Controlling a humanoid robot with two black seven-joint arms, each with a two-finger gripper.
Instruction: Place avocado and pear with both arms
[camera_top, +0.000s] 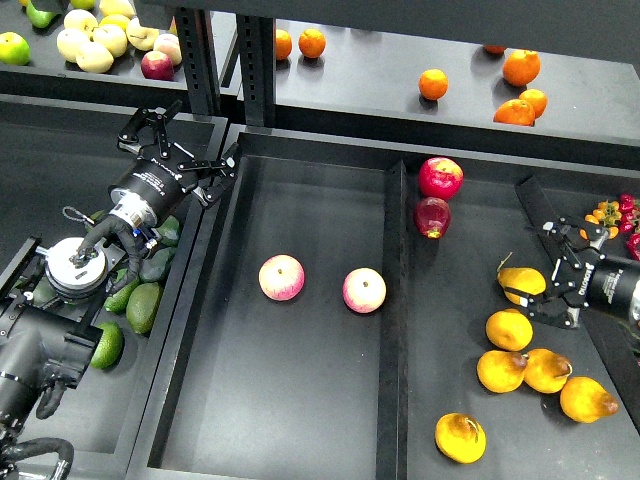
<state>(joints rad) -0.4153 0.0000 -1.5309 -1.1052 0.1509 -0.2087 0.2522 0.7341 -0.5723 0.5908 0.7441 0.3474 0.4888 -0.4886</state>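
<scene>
My right gripper (538, 287) is open, one finger over the near edge of a yellow-orange pear (520, 283) with a thin tan stem in the right bin. The pear's right side looks plain yellow, and it rests on the bin floor. Another pear (460, 437) at the front has a brownish patch. My left gripper (185, 135) is open and empty, raised over the left bin's back right corner. A bright green avocado (108, 345) lies at the front of that bin, beside my left arm, with duller green avocados (145, 305) behind it.
Two pink-yellow apples (282, 277) lie in the middle tray. Two red apples (440, 178) sit at the back of the right bin, and several more pears (508, 330) lie near my right gripper. The back shelf holds oranges (433, 84) and pale apples (95, 45). A black upright post (197, 50) stands behind my left gripper.
</scene>
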